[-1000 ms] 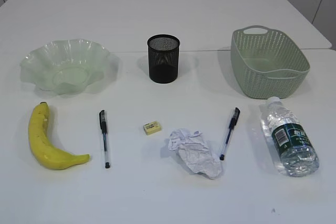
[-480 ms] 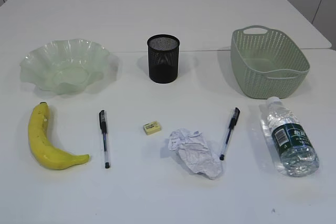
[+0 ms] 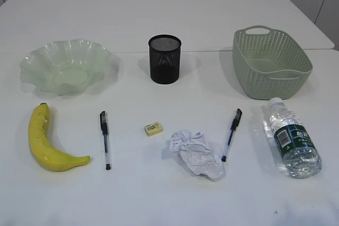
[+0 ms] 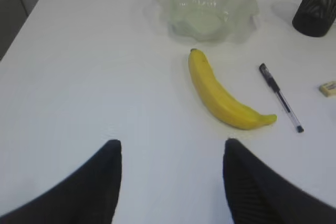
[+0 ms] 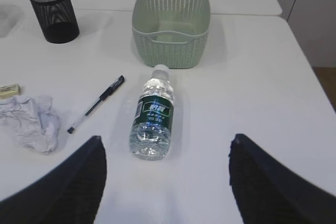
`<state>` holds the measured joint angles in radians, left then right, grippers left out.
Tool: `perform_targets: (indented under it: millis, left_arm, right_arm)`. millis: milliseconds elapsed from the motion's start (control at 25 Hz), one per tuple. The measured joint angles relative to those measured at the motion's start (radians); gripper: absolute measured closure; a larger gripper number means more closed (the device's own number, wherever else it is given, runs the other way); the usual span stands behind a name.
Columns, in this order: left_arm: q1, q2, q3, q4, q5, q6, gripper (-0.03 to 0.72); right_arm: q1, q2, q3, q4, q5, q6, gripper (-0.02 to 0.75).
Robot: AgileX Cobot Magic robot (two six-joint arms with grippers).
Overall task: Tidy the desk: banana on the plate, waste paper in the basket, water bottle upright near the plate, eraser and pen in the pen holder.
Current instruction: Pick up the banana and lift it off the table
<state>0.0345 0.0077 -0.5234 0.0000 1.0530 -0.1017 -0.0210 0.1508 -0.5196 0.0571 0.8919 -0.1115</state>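
A yellow banana [image 3: 48,142] lies front left, below the ruffled glass plate [image 3: 37,59]. A pen [image 3: 105,138] lies beside it, a second pen [image 3: 231,133] right of the crumpled waste paper [image 3: 197,153]. A small yellow eraser [image 3: 153,128] lies mid-table. The water bottle [image 3: 293,139] lies on its side front right, below the green basket [image 3: 271,63]. The black mesh pen holder [image 3: 164,59] stands at the back centre. My left gripper [image 4: 170,145] is open, short of the banana [image 4: 223,95]. My right gripper [image 5: 167,142] is open, short of the bottle [image 5: 153,119]. Neither gripper shows in the exterior view.
The white table's far edge runs behind the plate, holder and basket. The right edge of the table [image 5: 315,85] lies well to the right of the basket and bottle. The left edge [image 4: 23,30] shows in the left wrist view.
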Motion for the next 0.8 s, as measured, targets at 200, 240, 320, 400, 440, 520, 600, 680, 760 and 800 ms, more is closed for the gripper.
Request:
perform_targets:
  millis: [200,240,320,400,440,520,600,680,760,800]
  left_arm:
    - [0.000,0.064,-0.021,0.005,-0.094,0.000,0.186]
    - [0.000,0.088,-0.021,0.012,-0.111,0.000,0.180]
    - [0.000,0.153,-0.021,0.029,-0.159,0.000,0.177]
    - [0.000,0.217,-0.021,0.060,-0.222,0.000,0.183]
    - [0.000,0.251,-0.021,0.068,-0.258,0.000,0.185]
    - [-0.012,0.307,-0.023,0.079,-0.301,0.000,0.188]
    - [-0.046,0.358,-0.038,0.098,-0.315,0.000,0.188]
    - [-0.077,0.399,-0.062,0.118,-0.315,0.000,0.188]
    - [-0.100,0.451,-0.101,0.120,-0.317,0.000,0.189]
    - [-0.110,0.481,-0.122,0.122,-0.320,0.000,0.189]
  right_arm:
    - [0.000,0.116,-0.021,0.059,-0.040,-0.007,0.191]
    - [0.000,0.147,-0.031,0.060,-0.051,-0.009,0.191]
    - [0.000,0.213,-0.052,0.066,-0.071,-0.013,0.191]
    - [0.000,0.279,-0.076,0.070,-0.088,-0.023,0.191]
    - [0.000,0.318,-0.080,0.075,-0.104,-0.028,0.191]
    - [0.000,0.395,-0.084,0.102,-0.131,-0.038,0.191]
    - [0.000,0.478,-0.097,0.164,-0.137,-0.065,0.191]
    - [0.000,0.547,-0.118,0.226,-0.135,-0.124,0.191]
    - [0.000,0.607,-0.146,0.276,-0.108,-0.190,0.193]
    - [0.000,0.630,-0.162,0.294,-0.094,-0.207,0.200]
